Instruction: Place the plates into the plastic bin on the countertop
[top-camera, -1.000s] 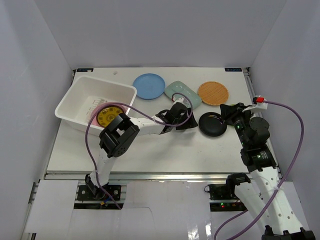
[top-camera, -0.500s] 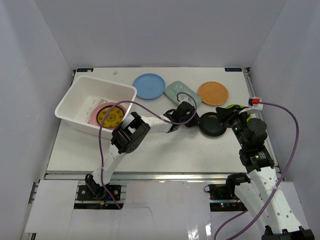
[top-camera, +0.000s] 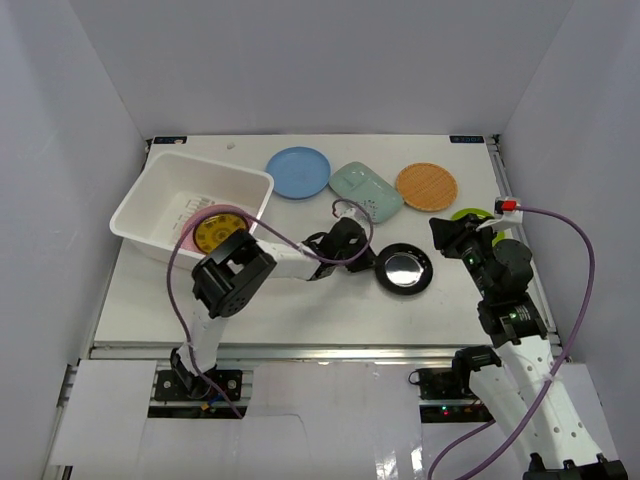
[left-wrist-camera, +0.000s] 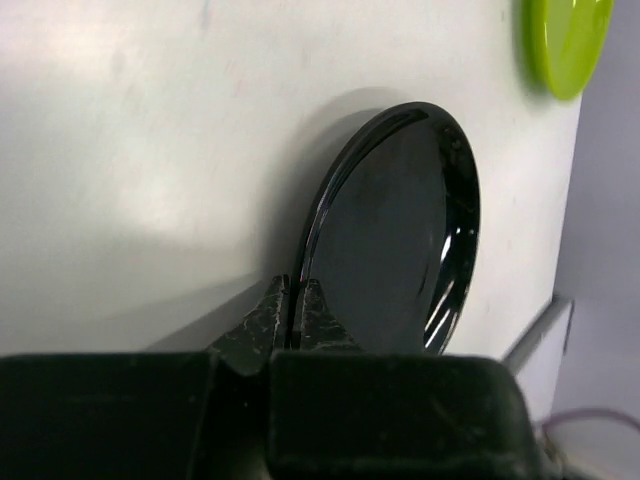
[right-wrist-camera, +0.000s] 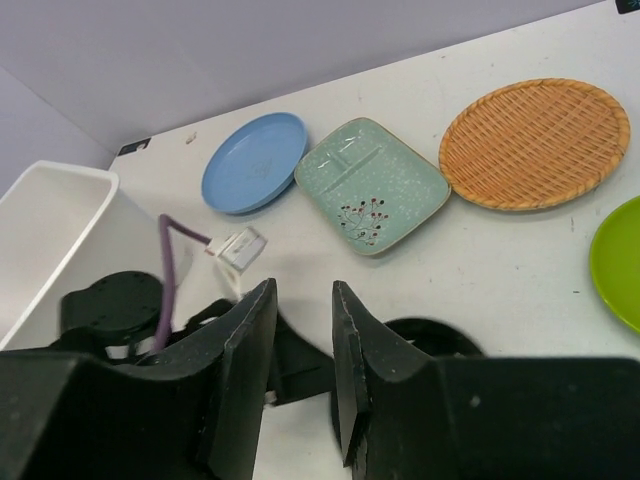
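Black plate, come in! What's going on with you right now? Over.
Left jaws shut on rim of black plate. Right jaws open, empty. Plate not yet in plastic bin; nothing lying between them.

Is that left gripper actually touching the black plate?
Touching. In the left wrist view the left gripper is pinched shut on the near rim of the black plate, no gap.

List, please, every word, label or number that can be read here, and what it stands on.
No text is legible.
Small dark sticker on the far rail of the white countertop: too small to read.
Faint marks inside the white rectangular plastic bin: blurred, perhaps not text.
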